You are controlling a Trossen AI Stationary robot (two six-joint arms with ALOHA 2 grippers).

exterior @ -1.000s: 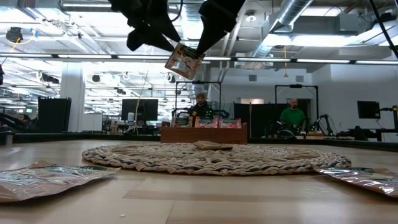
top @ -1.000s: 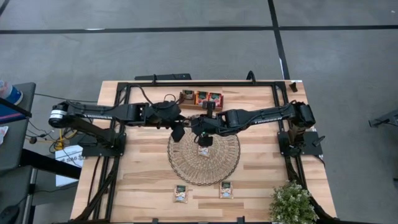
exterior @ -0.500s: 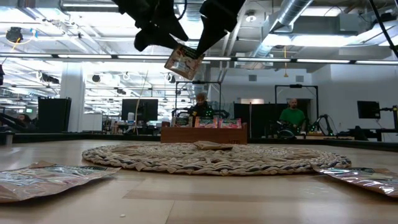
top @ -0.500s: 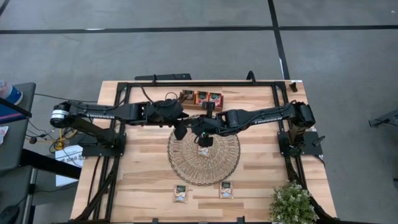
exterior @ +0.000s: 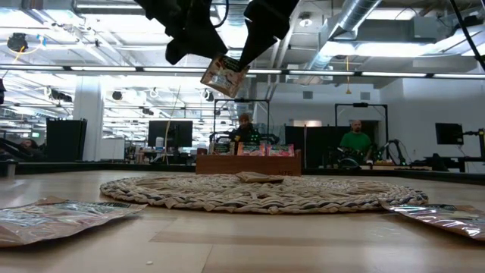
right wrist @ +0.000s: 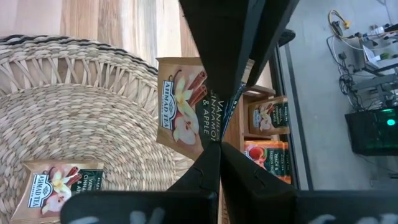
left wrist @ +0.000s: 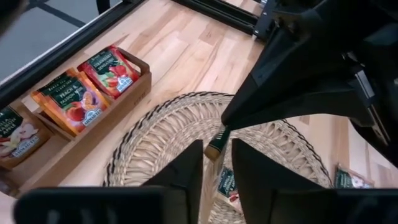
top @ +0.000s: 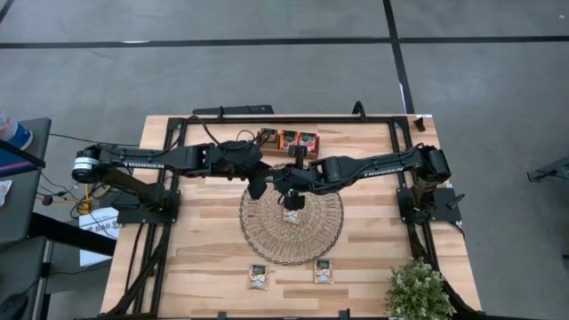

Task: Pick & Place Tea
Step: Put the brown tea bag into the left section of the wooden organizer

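Dark jointed arms (top: 160,161), white lettering, black cables

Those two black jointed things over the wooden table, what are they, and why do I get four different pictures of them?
They are two robot arms, each ending in a two-finger gripper. One picture looks straight down on the table, one looks level across it, and two come from cameras on the arms' wrists.

On the table lie a round woven mat, a wooden tray holding tea sachets, a small plant, and two loose sachets near the front edge. Another sachet lies on the mat.

The right gripper is pinched shut on a vanilla, cinnamon and apple tea sachet, holding it in the air above the mat. The left gripper is right beside it, one finger on each side of the sachet's edge.
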